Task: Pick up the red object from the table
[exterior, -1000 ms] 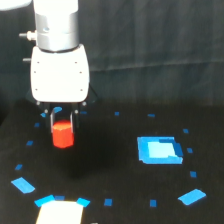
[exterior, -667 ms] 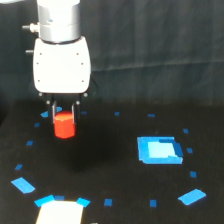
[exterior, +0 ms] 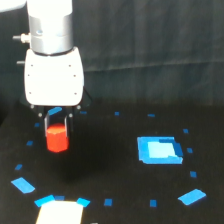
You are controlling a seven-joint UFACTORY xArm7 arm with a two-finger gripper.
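Observation:
The red object (exterior: 56,139) is a short red-orange cylinder held between the fingers of my gripper (exterior: 57,131) at the exterior view's left. It hangs clear above the black table (exterior: 115,170). The gripper is shut on the cylinder's upper part; its lower half shows below the fingertips. The white wrist body (exterior: 54,77) stands upright right above it.
A larger blue rectangle (exterior: 159,150) lies on the table to the exterior view's right. Small blue tape marks ring the surface, among them one at the lower right (exterior: 191,196) and one at the lower left (exterior: 23,185). A pale patch (exterior: 60,212) sits at the front edge.
The gripper has shifted left and slightly down with the red object in it; the cylinder still hangs above the table.

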